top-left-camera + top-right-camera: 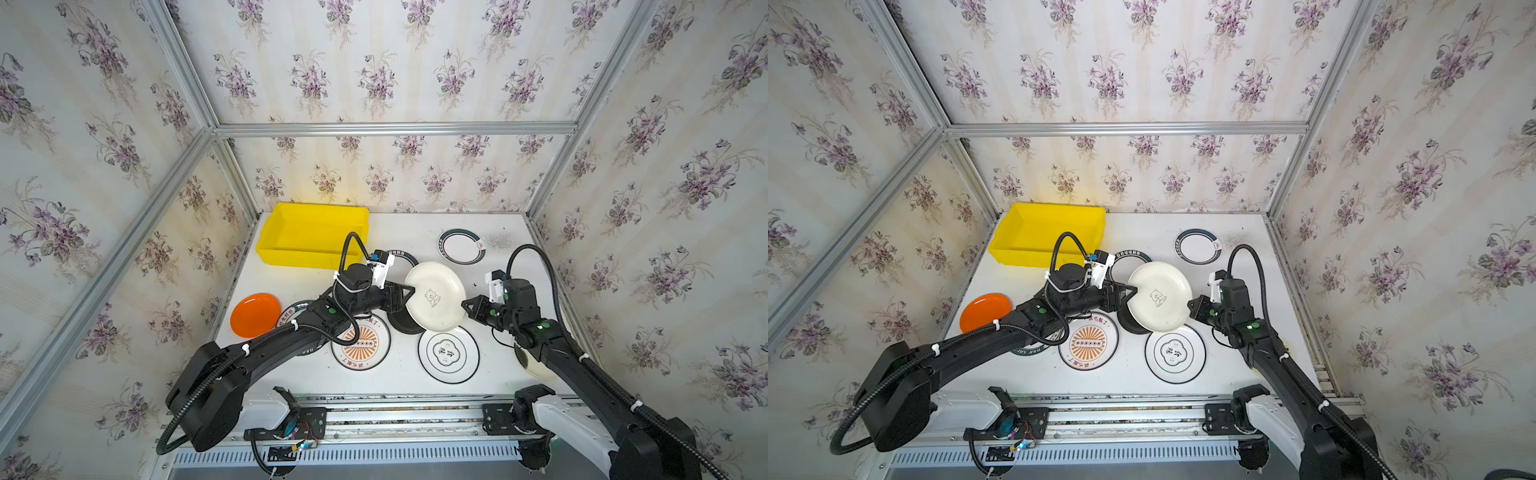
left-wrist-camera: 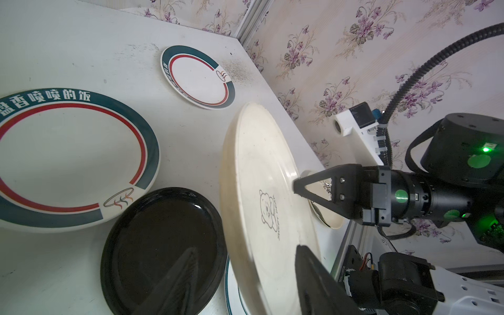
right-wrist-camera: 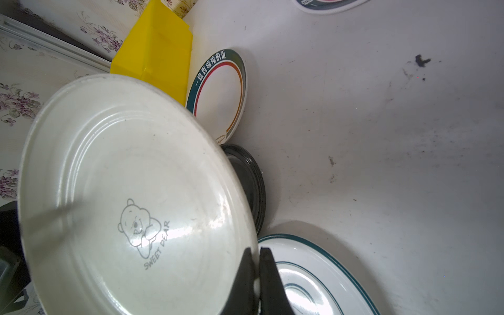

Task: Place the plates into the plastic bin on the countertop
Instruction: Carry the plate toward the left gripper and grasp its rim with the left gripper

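A cream plate (image 1: 436, 297) (image 1: 1158, 297) printed with a bear hangs tilted above the countertop (image 1: 415, 232). My right gripper (image 1: 464, 303) (image 3: 257, 253) is shut on its right rim. At the opposite rim, my left gripper (image 1: 409, 291) (image 2: 245, 249) stands open, one finger on each side of the plate (image 2: 261, 174), with a gap still showing. The yellow plastic bin (image 1: 299, 259) (image 3: 158, 51) stands at the back left with nothing showing in it. A black plate (image 1: 401, 324) (image 2: 161, 245) lies under the raised one.
On the countertop lie an orange plate (image 1: 254, 314), a sunburst plate (image 1: 361, 343), a dark-rimmed white plate (image 1: 449, 353) and green-rimmed plates (image 1: 461, 246) (image 2: 68, 158). Another cream plate (image 1: 536, 368) lies under the right arm. Aluminium rails frame the sides.
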Action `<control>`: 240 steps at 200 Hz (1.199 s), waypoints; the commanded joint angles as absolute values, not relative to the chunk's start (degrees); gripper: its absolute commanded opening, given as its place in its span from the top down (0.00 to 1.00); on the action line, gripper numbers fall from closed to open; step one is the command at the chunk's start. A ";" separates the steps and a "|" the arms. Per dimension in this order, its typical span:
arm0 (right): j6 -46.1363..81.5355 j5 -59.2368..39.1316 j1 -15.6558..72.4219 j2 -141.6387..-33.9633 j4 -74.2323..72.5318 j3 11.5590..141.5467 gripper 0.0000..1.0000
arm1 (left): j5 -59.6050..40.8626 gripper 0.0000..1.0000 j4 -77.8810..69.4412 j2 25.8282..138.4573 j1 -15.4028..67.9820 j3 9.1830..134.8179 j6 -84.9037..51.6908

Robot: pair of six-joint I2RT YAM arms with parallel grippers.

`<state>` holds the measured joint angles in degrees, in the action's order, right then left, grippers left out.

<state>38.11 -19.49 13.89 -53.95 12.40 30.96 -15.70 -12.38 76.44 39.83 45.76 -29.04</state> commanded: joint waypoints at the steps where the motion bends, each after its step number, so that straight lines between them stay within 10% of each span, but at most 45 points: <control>1: 38.23 -17.90 15.16 -54.13 9.76 32.65 1.00 | -15.38 0.53 -13.82 76.90 39.82 45.97 -28.38; 122: 37.27 -15.81 20.08 -59.31 5.91 35.64 1.00 | -13.83 0.95 -12.90 77.15 39.33 46.25 -29.87; 206: 35.69 -14.79 20.12 -56.63 7.10 34.65 0.29 | -11.36 1.00 -12.66 76.62 37.23 45.69 -30.29; 240: 34.80 -13.51 20.08 -54.14 8.93 34.70 0.24 | -11.52 0.91 -12.74 77.58 36.41 47.14 -30.31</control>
